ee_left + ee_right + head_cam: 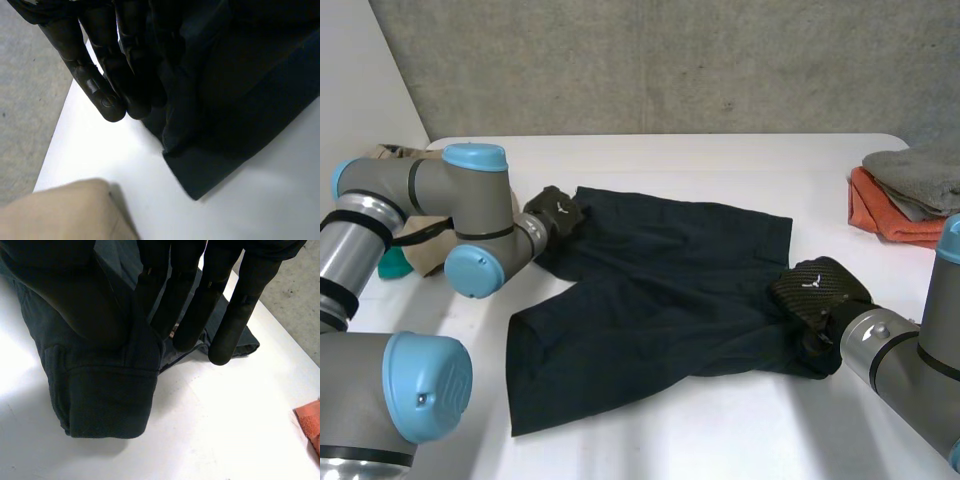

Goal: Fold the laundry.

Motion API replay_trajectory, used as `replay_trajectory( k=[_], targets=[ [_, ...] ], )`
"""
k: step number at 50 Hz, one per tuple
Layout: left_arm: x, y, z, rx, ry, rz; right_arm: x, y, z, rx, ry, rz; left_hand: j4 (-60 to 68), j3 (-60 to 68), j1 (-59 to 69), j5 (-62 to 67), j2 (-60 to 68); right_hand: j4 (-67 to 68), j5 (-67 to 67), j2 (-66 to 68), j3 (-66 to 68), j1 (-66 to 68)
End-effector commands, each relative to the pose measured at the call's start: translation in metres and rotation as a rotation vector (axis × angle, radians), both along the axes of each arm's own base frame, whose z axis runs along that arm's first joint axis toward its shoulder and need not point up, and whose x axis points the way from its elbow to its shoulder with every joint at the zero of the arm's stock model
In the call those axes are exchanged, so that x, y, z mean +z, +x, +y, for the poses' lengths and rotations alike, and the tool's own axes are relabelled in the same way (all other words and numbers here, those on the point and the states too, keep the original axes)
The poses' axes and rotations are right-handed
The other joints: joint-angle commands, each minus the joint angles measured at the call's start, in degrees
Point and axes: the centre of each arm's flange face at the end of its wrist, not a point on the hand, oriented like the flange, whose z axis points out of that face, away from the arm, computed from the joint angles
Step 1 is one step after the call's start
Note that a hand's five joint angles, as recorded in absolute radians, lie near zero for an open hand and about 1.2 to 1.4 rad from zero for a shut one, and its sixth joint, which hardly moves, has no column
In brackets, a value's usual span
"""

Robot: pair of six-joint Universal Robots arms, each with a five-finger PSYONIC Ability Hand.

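While my right fingers (196, 305) pinch the shorts (660, 290) by the desk's (720, 160) right edge, my left fingers (115, 60) hold their opposite end.

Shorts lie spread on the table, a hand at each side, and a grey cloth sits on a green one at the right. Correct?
No: the grey cloth sits on an orange cloth, not a green one, per the head view; the shorts are as stated.

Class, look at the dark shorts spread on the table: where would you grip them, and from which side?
Probably the thick waistband corner of the shorts, coming from the table's right side. There the band lies doubled at an open edge, where the right hand rests.
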Motion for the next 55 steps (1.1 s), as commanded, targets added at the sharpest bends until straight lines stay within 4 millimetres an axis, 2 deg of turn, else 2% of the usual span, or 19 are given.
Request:
replay_trajectory(
  k=[1,5,8,16,19,20,22,27,30,31,34,36,38,39,42,43,46,50,55],
  targets=[
    [0.012,0.02,0.0,0.137,0.035,-0.039,0.001,0.001,0.001,0.003,-0.001,0.001,11.6,12.0,14.3,12.8,11.6,11.3,14.0,12.0,11.7,14.8],
    [0.019,0.037,0.008,0.189,0.086,-0.082,0.0,0.002,0.004,0.009,0.005,0.003,11.6,12.0,14.3,12.8,11.6,11.3,14.0,12.0,11.7,14.8],
    [0.026,0.042,0.012,0.2,0.085,-0.078,0.001,0.003,0.006,0.015,0.005,0.003,11.6,12.0,14.3,12.8,11.6,11.3,14.0,12.0,11.7,14.8],
    [0.032,0.04,0.009,0.211,0.032,-0.027,0.002,0.01,0.016,0.045,0.002,0.006,11.6,12.0,14.3,12.8,11.6,11.3,14.0,12.0,11.7,14.8],
    [0.035,0.039,0.006,0.223,0.021,0.001,0.003,0.011,0.019,0.05,-0.002,0.008,-25.9,-25.5,-23.3,-24.7,-25.9,11.3,14.0,12.0,11.7,14.8],
    [0.038,0.04,0.006,0.241,0.023,0.015,0.005,0.012,0.019,0.053,-0.008,0.006,-47.9,-47.5,-45.2,-46.7,-47.8,11.3,14.0,12.0,11.7,14.8],
    [0.052,0.044,0.006,0.281,0.019,0.048,0.008,0.013,0.02,0.06,-0.018,-0.001,-58.4,-58.0,-55.7,-57.2,-58.4,11.3,14.0,12.0,11.7,14.8],
    [0.084,0.053,0.02,0.34,0.056,0.139,0.017,0.019,0.017,0.072,-0.058,-0.024,-58.4,-58.0,-55.7,-57.2,-58.4,11.3,14.0,12.0,11.7,14.8],
    [0.109,0.06,0.037,0.357,0.089,0.211,0.025,0.026,0.012,0.08,-0.092,-0.051,-55.8,-55.4,-53.2,-54.6,-55.8,11.3,14.0,12.0,11.7,14.8],
    [0.121,0.063,0.051,0.358,0.12,0.261,0.028,0.03,0.009,0.081,-0.105,-0.074,-53.2,-52.8,-50.5,-52.0,-53.1,11.3,14.0,12.0,11.7,14.8],
    [0.132,0.067,0.071,0.346,0.169,0.311,0.031,0.035,0.003,0.075,-0.119,-0.11,-50.3,-49.9,-47.6,-49.1,-50.3,11.3,14.0,12.0,11.7,14.8],
    [0.139,0.069,0.095,0.33,0.233,0.366,0.031,0.04,-0.005,0.062,-0.115,-0.147,-48.6,-48.2,-45.9,-47.4,-48.6,11.3,14.0,12.0,11.7,14.8],
    [0.138,0.071,0.112,0.324,0.288,0.389,0.031,0.043,-0.01,0.048,-0.111,-0.169,-47.8,-47.4,-45.1,-46.5,-47.7,11.3,14.0,12.0,11.7,14.8],
    [0.134,0.074,0.128,0.323,0.347,0.4,0.031,0.043,-0.015,0.028,-0.103,-0.188,-45.1,-44.7,-42.4,-43.9,-45.1,11.3,14.0,12.0,11.7,14.8],
    [0.126,0.077,0.15,0.326,0.423,0.411,0.031,0.042,-0.024,-0.019,-0.1,-0.218,-42.5,-42.1,-39.9,-41.3,-42.5,11.3,14.0,12.0,11.7,14.8],
    [0.118,0.078,0.165,0.326,0.471,0.407,0.031,0.041,-0.026,-0.034,-0.099,-0.225,-41.9,-41.5,-39.2,-40.7,-41.8,11.3,14.0,12.0,11.7,14.8],
    [0.101,0.078,0.19,0.312,0.553,0.391,0.033,0.037,-0.032,-0.079,-0.101,-0.25,-41.9,-41.5,-39.2,-40.7,-41.8,11.3,14.0,12.0,11.7,14.8],
    [0.082,0.068,0.208,0.268,0.574,0.386,0.032,0.036,-0.033,-0.103,-0.101,-0.284,-43.4,-43.0,-40.7,-42.2,-43.3,11.3,14.0,12.0,11.7,14.8],
    [0.061,0.049,0.216,0.225,0.568,0.374,0.035,0.034,-0.03,-0.111,-0.106,-0.301,-42.9,-42.5,-40.2,-41.7,-42.8,11.3,14.0,12.0,11.7,14.8]
  ],
)
